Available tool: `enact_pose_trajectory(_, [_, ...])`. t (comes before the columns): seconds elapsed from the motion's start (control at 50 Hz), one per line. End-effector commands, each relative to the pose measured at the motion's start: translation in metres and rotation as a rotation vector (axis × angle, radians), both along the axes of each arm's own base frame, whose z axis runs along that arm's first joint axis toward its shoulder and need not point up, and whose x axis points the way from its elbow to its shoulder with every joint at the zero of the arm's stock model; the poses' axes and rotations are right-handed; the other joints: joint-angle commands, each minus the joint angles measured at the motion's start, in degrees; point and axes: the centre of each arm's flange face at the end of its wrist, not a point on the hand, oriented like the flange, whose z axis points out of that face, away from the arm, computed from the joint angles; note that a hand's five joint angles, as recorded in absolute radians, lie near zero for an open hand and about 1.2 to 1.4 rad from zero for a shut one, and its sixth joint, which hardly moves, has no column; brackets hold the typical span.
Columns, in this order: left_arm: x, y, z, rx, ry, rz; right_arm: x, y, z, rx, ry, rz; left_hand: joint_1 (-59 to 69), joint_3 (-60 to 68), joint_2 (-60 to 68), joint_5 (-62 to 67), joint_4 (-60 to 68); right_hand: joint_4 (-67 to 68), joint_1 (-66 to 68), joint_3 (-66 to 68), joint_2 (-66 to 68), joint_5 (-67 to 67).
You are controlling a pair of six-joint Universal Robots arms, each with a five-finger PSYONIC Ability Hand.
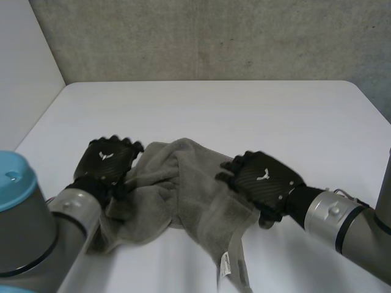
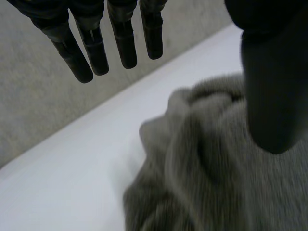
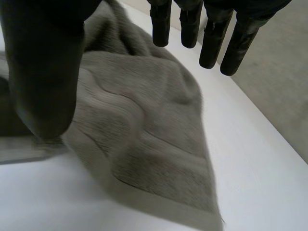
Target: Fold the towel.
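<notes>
A grey towel (image 1: 177,189) lies crumpled in a heap on the white table (image 1: 244,110), near its front edge. My left hand (image 1: 109,160) hovers at the towel's left side. In the left wrist view its fingers (image 2: 91,43) are straight and apart from the thumb, open, with the bunched towel (image 2: 216,163) below the palm. My right hand (image 1: 263,177) is over the towel's right part. Its fingers (image 3: 211,38) are straight too, open, and the towel (image 3: 144,130) with its hemmed edge lies flat beneath them. Neither hand holds cloth.
A white label (image 1: 225,264) hangs from the towel's front corner. A grey concrete wall stands behind the table, and a white panel runs along its left. Bare tabletop lies beyond the towel toward the far edge.
</notes>
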Motion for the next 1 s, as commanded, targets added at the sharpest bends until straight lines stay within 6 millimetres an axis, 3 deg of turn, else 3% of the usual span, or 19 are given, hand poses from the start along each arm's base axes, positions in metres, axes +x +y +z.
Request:
enact_pose_trajectory(0.02, [0.034, 0.010, -0.019, 0.048, -0.122, 0.017, 0.012, 0.030, -0.004, 0.007, 0.016, 0.166, -4.7, -3.8, -5.1, -13.0, -4.7, -4.5, -3.3, -4.2, -4.3, -1.2])
enact_pose_trajectory(0.24, [0.045, 0.019, -0.043, 0.066, -0.179, 0.029, 0.026, 0.066, -0.040, 0.005, 0.123, 0.333, -6.0, -5.1, -6.4, -14.4, -6.0, 0.7, 1.8, 1.0, 0.9, 4.0])
enact_pose_trajectory(0.36, [0.042, 0.007, -0.057, 0.030, -0.169, 0.036, 0.030, 0.071, -0.062, 0.001, 0.195, 0.371, -5.3, -4.5, -5.8, -13.7, -5.4, 19.5, 20.7, 19.8, 19.7, 22.8])
enact_pose_trajectory(0.42, [0.040, 0.003, -0.061, 0.026, -0.167, 0.035, 0.031, 0.065, -0.067, -0.029, 0.211, 0.345, -3.0, -2.1, -3.4, -11.3, -3.0, 39.6, 40.7, 39.9, 39.8, 42.9])
enact_pose_trajectory(0.46, [0.039, 0.002, -0.062, 0.024, -0.167, 0.030, 0.032, 0.059, -0.065, -0.060, 0.206, 0.324, 0.4, 1.3, 0.0, -8.0, 0.3, 50.1, 51.3, 50.4, 50.3, 53.4])
enact_pose_trajectory(0.5, [0.034, -0.004, -0.066, 0.022, -0.166, 0.020, 0.034, 0.047, -0.059, -0.136, 0.179, 0.278, 17.1, 18.0, 16.7, 8.7, 17.1, 65.5, 66.7, 65.8, 65.7, 68.8])
enact_pose_trajectory(0.52, [0.034, -0.004, -0.066, 0.022, -0.166, 0.020, 0.034, 0.047, -0.059, -0.136, 0.179, 0.278, 17.2, 18.1, 16.8, 8.9, 17.2, 65.5, 66.7, 65.8, 65.7, 68.8])
enact_pose_trajectory(0.56, [0.029, -0.014, -0.060, -0.007, -0.157, 0.017, 0.037, 0.033, -0.038, -0.238, 0.130, 0.213, 39.3, 40.2, 38.9, 31.0, 39.3, 65.5, 66.7, 65.8, 65.7, 68.8])
enact_pose_trajectory(0.58, [0.028, -0.014, -0.060, -0.008, -0.157, 0.017, 0.037, 0.033, -0.038, -0.238, 0.129, 0.212, 39.4, 40.3, 39.0, 31.1, 39.4, 65.5, 66.7, 65.8, 65.7, 68.8])
enact_pose_trajectory(0.62, [0.023, -0.030, -0.042, -0.072, -0.132, 0.026, 0.038, 0.010, -0.006, -0.306, 0.023, 0.092, 51.5, 52.3, 51.0, 43.1, 51.4, 65.5, 66.7, 65.8, 65.7, 68.8])
enact_pose_trajectory(0.64, [0.023, -0.030, -0.042, -0.073, -0.132, 0.026, 0.038, 0.010, -0.006, -0.306, 0.023, 0.091, 51.5, 52.4, 51.1, 43.2, 51.5, 65.5, 66.7, 65.8, 65.7, 68.8])
enact_pose_trajectory(0.68, [0.016, -0.050, -0.014, -0.170, -0.090, 0.038, 0.033, -0.020, 0.029, -0.326, -0.136, -0.049, 57.2, 58.1, 56.8, 48.8, 57.2, 65.5, 66.7, 65.8, 65.7, 68.8])
enact_pose_trajectory(0.7, [0.016, -0.051, -0.014, -0.171, -0.089, 0.038, 0.033, -0.020, 0.029, -0.326, -0.137, -0.050, 57.2, 58.1, 56.8, 48.9, 57.2, 65.5, 66.7, 65.8, 65.7, 68.8])
enact_pose_trajectory(0.74, [0.012, -0.065, 0.032, -0.306, -0.033, 0.054, 0.019, -0.050, 0.070, -0.329, -0.330, -0.185, 57.2, 58.1, 56.8, 48.9, 57.2, 65.5, 66.7, 65.8, 65.7, 68.8])
enact_pose_trajectory(0.76, [0.012, -0.065, 0.033, -0.306, -0.033, 0.054, 0.019, -0.050, 0.071, -0.329, -0.331, -0.185, 57.2, 58.1, 56.8, 48.9, 57.2, 65.5, 66.7, 65.8, 65.7, 68.8])
enact_pose_trajectory(0.8, [0.014, -0.069, 0.088, -0.434, 0.033, 0.073, 0.002, -0.069, 0.111, -0.312, -0.522, -0.281, 57.2, 58.1, 56.8, 48.9, 57.2, 65.5, 66.7, 65.8, 65.7, 68.8])
enact_pose_trajectory(0.82, [0.014, -0.069, 0.089, -0.434, 0.033, 0.073, 0.001, -0.069, 0.111, -0.312, -0.523, -0.281, 57.2, 58.1, 56.8, 48.9, 57.2, 65.5, 66.7, 65.8, 65.7, 68.8])
enact_pose_trajectory(0.86, [0.015, -0.066, 0.128, -0.491, 0.125, 0.079, -0.018, -0.084, 0.144, -0.294, -0.658, -0.347, 57.2, 58.1, 56.8, 48.9, 57.2, 65.5, 66.7, 65.8, 65.7, 68.8])
enact_pose_trajectory(1.0, [0.020, -0.052, 0.166, -0.486, 0.285, 0.067, -0.048, -0.090, 0.175, -0.264, -0.708, -0.428, 57.2, 58.1, 56.8, 48.9, 57.2, 65.5, 66.7, 65.8, 65.7, 68.8])
